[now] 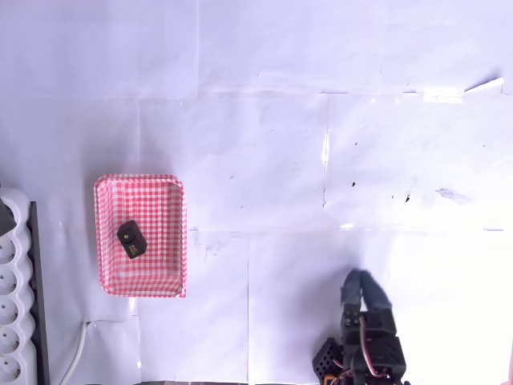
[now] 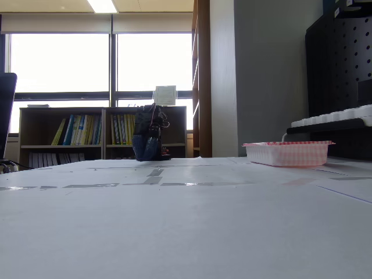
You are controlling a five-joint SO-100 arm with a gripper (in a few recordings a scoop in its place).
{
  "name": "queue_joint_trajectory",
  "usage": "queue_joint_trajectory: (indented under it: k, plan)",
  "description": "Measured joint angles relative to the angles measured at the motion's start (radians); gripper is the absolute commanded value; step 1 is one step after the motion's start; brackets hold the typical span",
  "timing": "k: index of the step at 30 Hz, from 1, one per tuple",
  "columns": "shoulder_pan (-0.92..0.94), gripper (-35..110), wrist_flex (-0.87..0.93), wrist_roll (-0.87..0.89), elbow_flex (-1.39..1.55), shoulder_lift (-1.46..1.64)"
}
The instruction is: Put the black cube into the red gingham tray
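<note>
Inside the red gingham tray [image 1: 141, 237], seen from overhead, the black cube [image 1: 131, 239] lies on the checked floor a little left of the tray's middle, turned at a slant, with a small yellowish mark on its lower face. Nothing touches the cube. The tray sits flat on the white paper-covered desk [image 1: 264, 144], its long sides running up and down the overhead picture. Just left of the tray, at the picture's edge, lies a white power strip [image 1: 14, 297] with a white cable [image 1: 76, 357] curving off below the tray's lower left corner.

Well right of the tray and lower, the claw [image 1: 362, 282] rests folded back near the arm's base, its blue-wrapped fingers pressed together and holding nothing.

From the low fixed view, the tray [image 2: 288, 153] stands at the right on the desk [image 2: 174, 221], its rim hiding what is in it. Far left of the tray the arm sits folded at the desk's far edge, a bookshelf [image 2: 75, 136] and bright windows behind it.
</note>
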Motion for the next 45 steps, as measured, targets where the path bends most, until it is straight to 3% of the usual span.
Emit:
queue_joint_trajectory:
  k: [7, 45]
  plan:
    - [0.006, 0, 0.097, -0.003, 0.000, -0.064]
    - [0.008, 0, 0.098, 0.000, 0.000, -0.071]
